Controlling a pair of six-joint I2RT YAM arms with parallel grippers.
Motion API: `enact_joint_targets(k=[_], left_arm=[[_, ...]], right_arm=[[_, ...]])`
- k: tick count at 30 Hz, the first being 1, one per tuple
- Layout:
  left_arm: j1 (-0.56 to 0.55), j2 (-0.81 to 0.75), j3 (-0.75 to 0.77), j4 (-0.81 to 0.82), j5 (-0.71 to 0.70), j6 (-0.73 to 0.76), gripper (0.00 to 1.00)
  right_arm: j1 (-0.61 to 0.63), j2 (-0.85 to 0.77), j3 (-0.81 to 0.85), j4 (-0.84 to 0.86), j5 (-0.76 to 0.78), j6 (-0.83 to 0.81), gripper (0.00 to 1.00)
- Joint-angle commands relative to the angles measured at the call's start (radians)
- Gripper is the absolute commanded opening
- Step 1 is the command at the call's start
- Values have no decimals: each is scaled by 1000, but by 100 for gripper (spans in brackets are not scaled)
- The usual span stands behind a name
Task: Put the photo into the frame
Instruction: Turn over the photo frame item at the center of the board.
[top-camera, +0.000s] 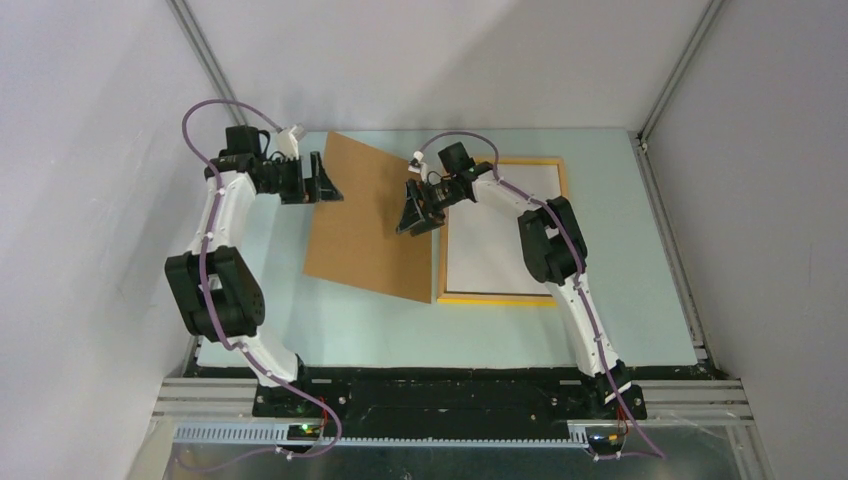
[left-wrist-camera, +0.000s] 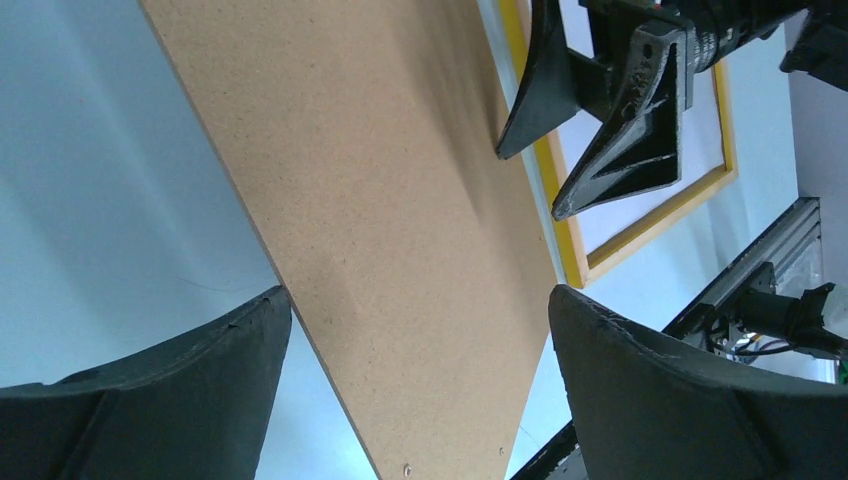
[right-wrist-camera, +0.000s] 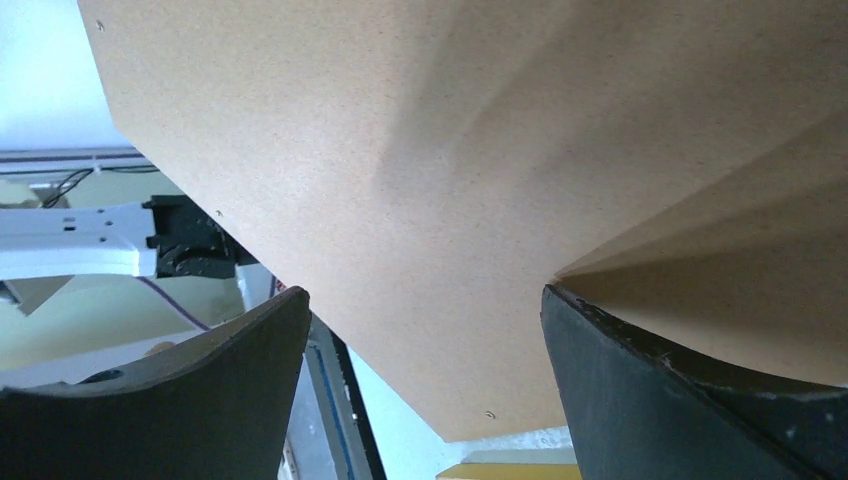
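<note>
While wide apart, fingers (left-wrist-camera: 180, 400) over board (left-wrist-camera: 400, 250).

- The top external camera sits high above and behind the bases, looking steeply down. It is a far, wide view that takes in the whole table (top-camera: 620, 330), the left arm (top-camera: 225, 215), the right arm (top-camera: 550, 240) and the side walls.
- The left wrist camera looks out between its own fingers (left-wrist-camera: 180, 400) from close above the brown board (left-wrist-camera: 380, 220). It faces across the board towards the frame (left-wrist-camera: 560, 230) and the right gripper (left-wrist-camera: 528, 185).
- The right wrist camera is nearer still, and the board fills most of its view. Past the board's edge the left arm shows, and a yellow strip at the bottom is probably the frame.
- All three views share the board; the top and left wrist views also share the frame's near corner.
</note>
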Motion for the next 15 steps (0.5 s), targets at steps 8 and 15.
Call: enact_joint_targets(k=[8,15], left_arm=[[-106,-26,20,-80,304,-90,96],[-139,-9,78,-79,360,-119,95]], right_arm=[[28,42,-101,153,-183,43,90],[13,20,-133,189,-279,37,90]])
